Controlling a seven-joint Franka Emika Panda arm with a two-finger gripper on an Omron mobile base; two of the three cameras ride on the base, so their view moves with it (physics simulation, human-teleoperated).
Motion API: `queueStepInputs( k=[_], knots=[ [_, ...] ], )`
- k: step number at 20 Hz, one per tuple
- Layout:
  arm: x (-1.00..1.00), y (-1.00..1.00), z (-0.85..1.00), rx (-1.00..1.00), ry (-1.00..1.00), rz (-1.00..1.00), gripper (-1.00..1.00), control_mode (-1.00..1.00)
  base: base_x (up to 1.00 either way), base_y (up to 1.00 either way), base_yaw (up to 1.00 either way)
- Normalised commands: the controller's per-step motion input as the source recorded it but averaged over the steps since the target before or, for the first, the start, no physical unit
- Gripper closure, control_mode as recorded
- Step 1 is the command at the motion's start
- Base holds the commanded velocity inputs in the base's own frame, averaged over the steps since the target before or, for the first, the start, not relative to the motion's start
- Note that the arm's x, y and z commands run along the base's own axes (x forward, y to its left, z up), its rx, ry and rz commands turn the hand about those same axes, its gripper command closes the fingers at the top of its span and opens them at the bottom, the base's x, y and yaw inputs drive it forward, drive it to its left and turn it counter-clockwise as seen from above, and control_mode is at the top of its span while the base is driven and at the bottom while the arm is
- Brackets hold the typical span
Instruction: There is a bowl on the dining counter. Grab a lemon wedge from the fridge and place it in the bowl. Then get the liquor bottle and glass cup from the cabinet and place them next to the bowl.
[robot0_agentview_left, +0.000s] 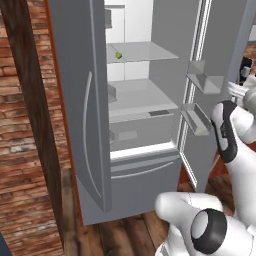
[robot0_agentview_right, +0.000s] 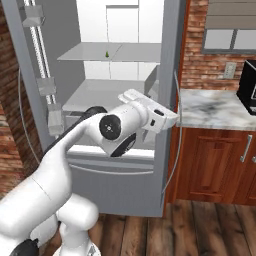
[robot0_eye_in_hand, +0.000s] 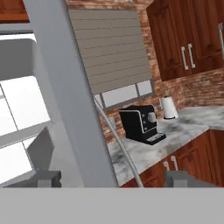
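The fridge (robot0_agentview_left: 145, 100) stands with both doors swung open. A small yellow-green lemon wedge (robot0_agentview_left: 118, 55) lies on its upper glass shelf (robot0_agentview_right: 106, 53), towards the front. My gripper (robot0_eye_in_hand: 113, 179) is open, its two fingertips (robot0_eye_in_hand: 43, 178) far apart with nothing held. It sits at the outer edge of the fridge's right door (robot0_eye_in_hand: 74, 109), close to the curved door handle (robot0_eye_in_hand: 124, 151). In the right base view the hand (robot0_agentview_right: 161, 118) is beside that door edge at mid-shelf height, well below and right of the wedge. The bowl, liquor bottle and glass cup are out of view.
A marble counter (robot0_agentview_right: 215, 107) on wooden base cupboards adjoins the fridge on the right, with a black coffee machine (robot0_eye_in_hand: 140, 124) and a white kettle. Dark wooden wall cabinets (robot0_eye_in_hand: 188, 39) hang above. Door bins (robot0_agentview_left: 205, 82) line the right door. Brick wall stands left.
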Motion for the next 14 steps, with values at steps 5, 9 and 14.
queueStepInputs(
  k=[5,9,14],
  knots=[
    [-1.00,0.72,0.36,0.00,-0.04,0.11,-1.00,-1.00,0.00,0.00,0.00],
    [-1.00,1.00,0.33,0.00,0.06,0.20,-1.00,-1.00,0.00,0.00,0.00],
    [-0.63,0.98,0.55,0.00,0.27,0.22,-1.00,-1.00,0.00,0.00,0.00]
  ],
)
